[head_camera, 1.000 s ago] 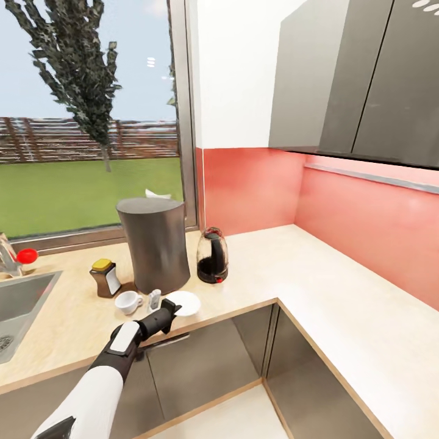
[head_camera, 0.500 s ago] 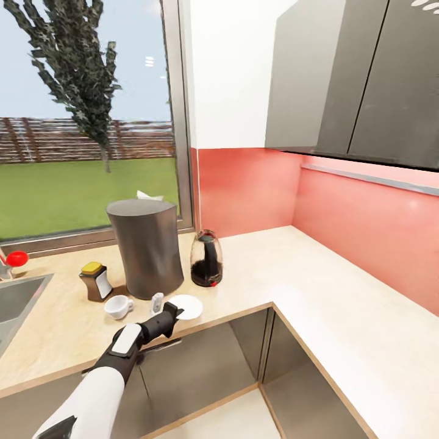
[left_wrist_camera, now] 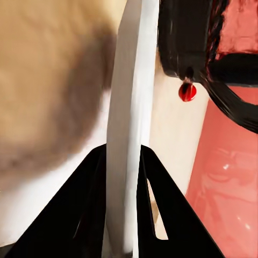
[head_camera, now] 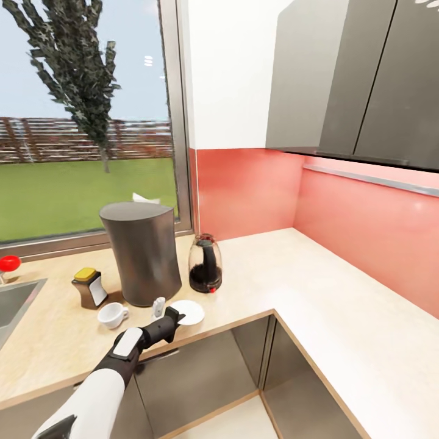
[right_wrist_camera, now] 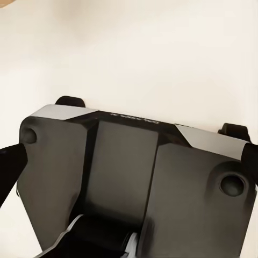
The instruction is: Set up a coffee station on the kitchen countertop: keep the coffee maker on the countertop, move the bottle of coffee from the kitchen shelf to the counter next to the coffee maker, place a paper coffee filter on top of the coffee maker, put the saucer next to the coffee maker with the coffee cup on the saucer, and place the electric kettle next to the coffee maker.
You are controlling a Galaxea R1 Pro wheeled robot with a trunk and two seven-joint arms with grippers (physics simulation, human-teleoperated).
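Observation:
The tall grey coffee maker (head_camera: 140,253) stands on the counter with a white paper filter (head_camera: 145,199) peeking out behind its top. To its left sit the yellow-lidded coffee bottle (head_camera: 89,288) and the white cup (head_camera: 112,315). The glass electric kettle (head_camera: 205,263) stands to its right, and its red switch (left_wrist_camera: 187,91) appears in the left wrist view. My left gripper (head_camera: 171,317) is shut on the near rim of the white saucer (head_camera: 189,311), near the counter's front edge. In the left wrist view the saucer (left_wrist_camera: 129,107) runs edge-on between the black fingers (left_wrist_camera: 88,204).
A small white object (head_camera: 158,305) stands between cup and saucer. A sink (head_camera: 12,302) with a red-knobbed tap (head_camera: 8,263) lies at the far left. The counter (head_camera: 341,317) turns a corner and runs along the red backsplash under dark wall cabinets (head_camera: 353,79). My own dark base (right_wrist_camera: 129,172) fills the right wrist view.
The head camera has moved, shifting the whole scene left and down. My left gripper and the saucer have edged right, away from the cup and toward the kettle.

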